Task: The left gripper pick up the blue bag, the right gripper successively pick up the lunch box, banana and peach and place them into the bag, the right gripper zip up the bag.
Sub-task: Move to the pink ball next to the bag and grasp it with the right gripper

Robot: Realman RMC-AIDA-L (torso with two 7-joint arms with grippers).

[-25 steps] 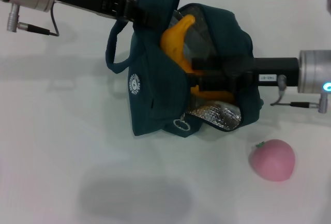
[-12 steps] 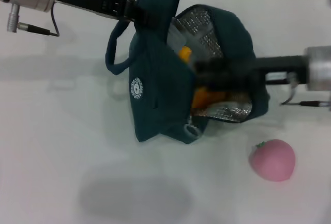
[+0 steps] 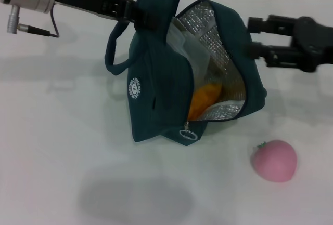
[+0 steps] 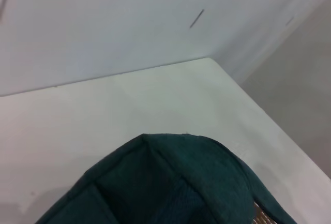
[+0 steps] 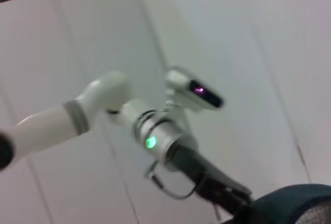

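A: Head view — the left hand (image 3: 136,13) stays clamped on the blue bag (image 3: 156,84), mouth open. The right hand (image 3: 251,38), a second ago inside, is now out beside it, seemingly empty; its fingers are parted.

B: So the banana (image 3: 204,97) is in?

A: Yes; the peach (image 3: 274,160) waits on the desk (image 3: 52,157).

B: Wrist views?

A: Left: bag fabric. Right: the other arm — gripping.
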